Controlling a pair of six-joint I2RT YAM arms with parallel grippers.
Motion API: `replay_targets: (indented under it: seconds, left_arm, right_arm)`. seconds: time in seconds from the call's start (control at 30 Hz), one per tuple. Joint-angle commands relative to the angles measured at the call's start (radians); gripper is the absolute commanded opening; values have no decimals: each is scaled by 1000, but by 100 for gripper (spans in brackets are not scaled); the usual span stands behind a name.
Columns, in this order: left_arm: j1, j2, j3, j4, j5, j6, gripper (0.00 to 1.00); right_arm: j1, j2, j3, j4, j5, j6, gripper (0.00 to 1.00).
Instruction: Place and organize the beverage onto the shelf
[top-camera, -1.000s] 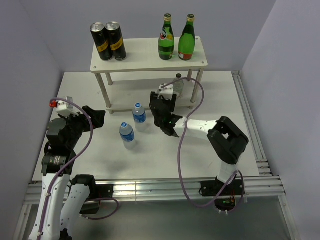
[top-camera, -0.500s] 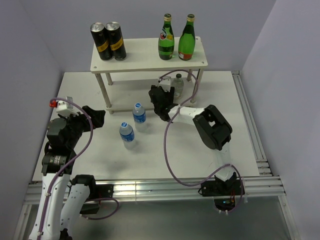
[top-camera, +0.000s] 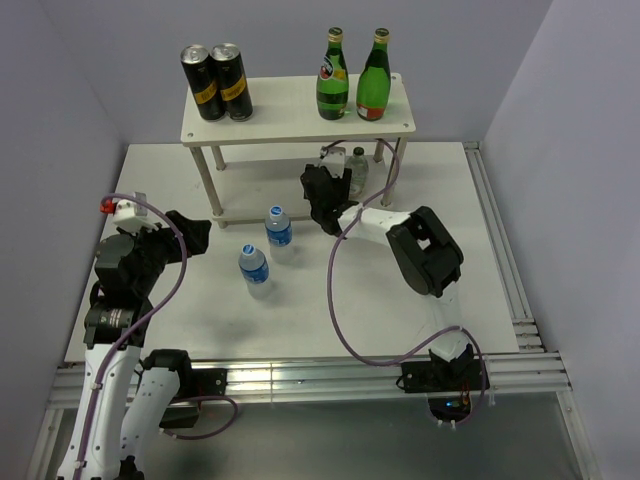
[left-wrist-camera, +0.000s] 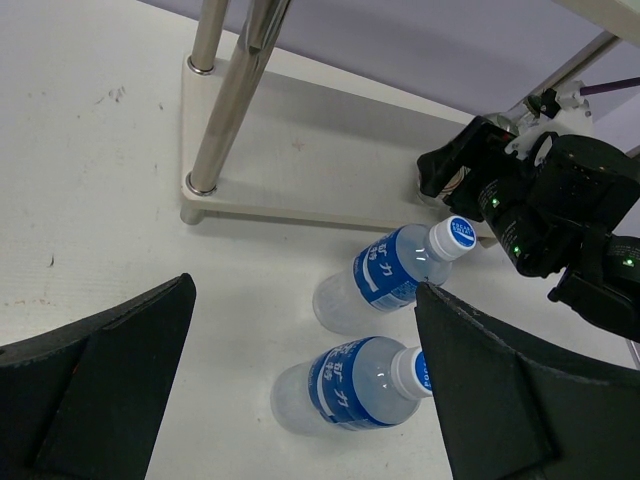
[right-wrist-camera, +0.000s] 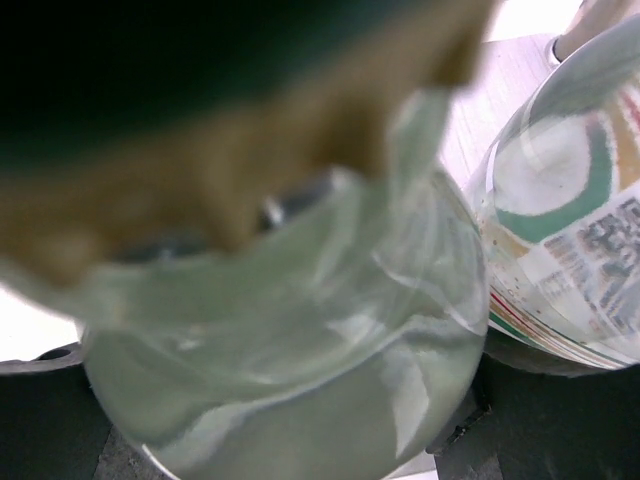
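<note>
Jaws of the left gripper (top-camera: 196, 233) stand wide apart and empty. It hangs over the white table (top-camera: 200, 330) at the left, well apart from the shelf. Its wrist view cuts both fingers (left-wrist-camera: 110, 370) off at the bottom edge.

Next right, two blue-label bottles stand on the table near each other: near water bottle (top-camera: 255, 268), far water bottle (top-camera: 279, 228).

Shelf (top-camera: 290, 120) is at the back. Its top board has black cans (top-camera: 208, 88) at the left end and green bottles (top-camera: 333, 90) at the right end.

Right gripper (top-camera: 322, 185) is at the lower board's front, closed on a clear bottle (right-wrist-camera: 300, 330). That bottle fills the wrist view, blurred, with its upper part behind a dark smear. From above the gripper hides it.

Labelled bottle (top-camera: 357, 170) stands on the lower board just right of the gripper. Its label is cut off in the wrist view, and I cannot tell whether it touches the clear bottle.
</note>
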Motion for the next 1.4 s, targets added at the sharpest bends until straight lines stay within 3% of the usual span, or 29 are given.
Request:
replay_targets:
  seconds: [0.0, 0.33, 0.37, 0.43, 0.47, 0.53, 1.0, 1.37]
  left_arm:
    - [-1, 0, 5, 27, -4, 13, 99]
    - [-1, -3, 5, 26, -9, 13, 99]
    - [0, -4, 5, 26, -9, 13, 99]
    - [-1, -3, 5, 24, -9, 13, 99]
    - [0, -3, 5, 26, -10, 13, 99]
    - [0, -4, 5, 24, -10, 13, 99]
    - [0, -6, 5, 24, -19, 12, 99]
    - [3, -14, 6, 18, -44, 7, 99]
  right_arm:
    - [-31, -15, 75, 93, 48, 2, 0]
    - [-62, -24, 67, 79, 35, -4, 0]
    - [-63, -21, 72, 75, 26, -8, 18]
    - [-63, -19, 76, 78, 11, -25, 44]
    - [-63, -19, 75, 78, -1, -25, 73]
    - [-63, -23, 72, 82, -14, -30, 100]
    - [-14, -87, -28, 101, -26, -35, 100]
    - [116, -280, -264, 71, 159, 59, 100]
